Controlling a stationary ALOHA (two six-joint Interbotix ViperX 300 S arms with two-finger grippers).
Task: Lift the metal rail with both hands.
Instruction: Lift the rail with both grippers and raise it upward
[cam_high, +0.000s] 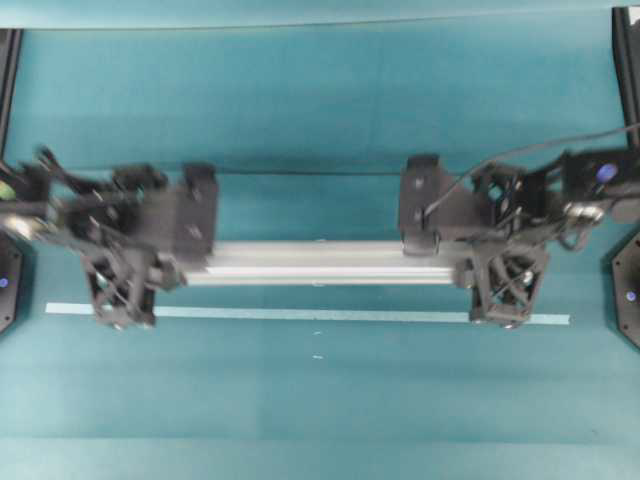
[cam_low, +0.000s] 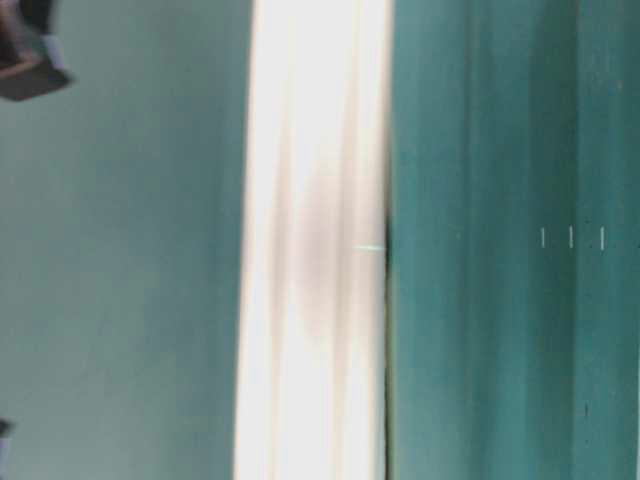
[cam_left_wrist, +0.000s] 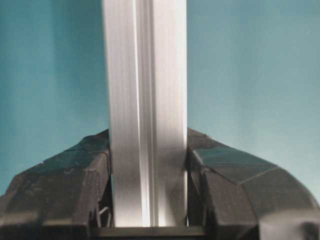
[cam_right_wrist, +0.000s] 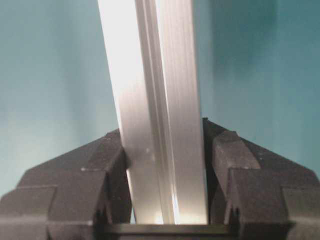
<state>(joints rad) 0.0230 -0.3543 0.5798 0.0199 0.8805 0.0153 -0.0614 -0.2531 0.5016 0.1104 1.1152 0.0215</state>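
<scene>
- Over the teal table (cam_high: 320, 110), the overhead view shows the metal rail (cam_high: 310, 262) lying level across the middle, with one gripper at each end. The left gripper (cam_high: 125, 285) covers the rail's left end and the right gripper (cam_high: 510, 285) its right end. A thin pale tape strip (cam_high: 300, 314) lies on the table just beside the rail, on the near side, apart from it.
- At table level the view is blurred; a broad bright band, apparently the rail (cam_low: 315, 240), crosses the frame against the teal.
- From the left wrist, the rail (cam_left_wrist: 147, 100) runs between the left gripper's (cam_left_wrist: 148, 200) fingers (cam_left_wrist: 65, 190), which are closed against both of its sides.
- From the right wrist, the rail (cam_right_wrist: 160, 100) sits between the right gripper's (cam_right_wrist: 167, 200) fingers (cam_right_wrist: 260, 190), pressed to both sides, slightly tilted in the frame.
</scene>
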